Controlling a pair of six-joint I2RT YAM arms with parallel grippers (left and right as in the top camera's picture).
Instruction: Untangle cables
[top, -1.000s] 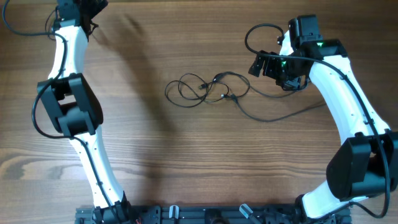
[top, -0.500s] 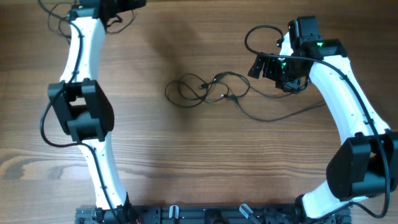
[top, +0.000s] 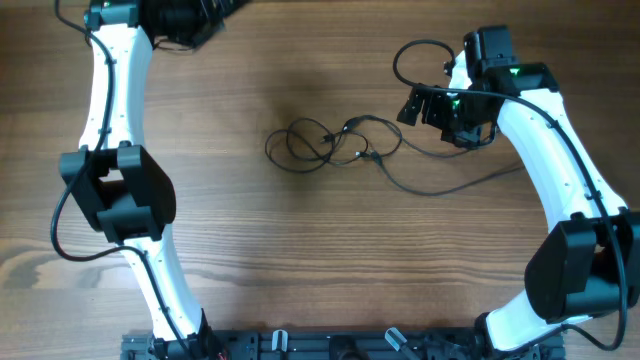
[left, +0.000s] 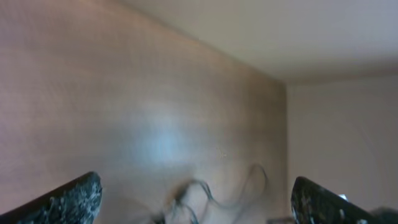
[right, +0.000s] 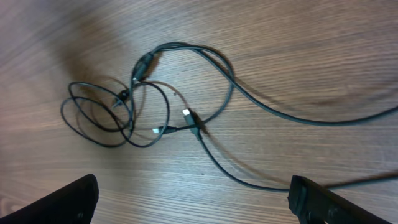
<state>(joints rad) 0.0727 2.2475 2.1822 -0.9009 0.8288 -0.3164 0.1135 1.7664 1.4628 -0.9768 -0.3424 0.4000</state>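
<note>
Cables (top: 333, 142) in loops on table (top: 300, 260)

Overhead top-down; right wrist view toward cables (right: 194, 123)

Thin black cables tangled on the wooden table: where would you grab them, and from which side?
Probably the long single strand trailing rightward out of the tangle of thin black cables. It lies flat and alone on the wooden table, clear of the overlapping loops, so the open right gripper, the nearer one, coming straight down across it should catch just one cable.
</note>
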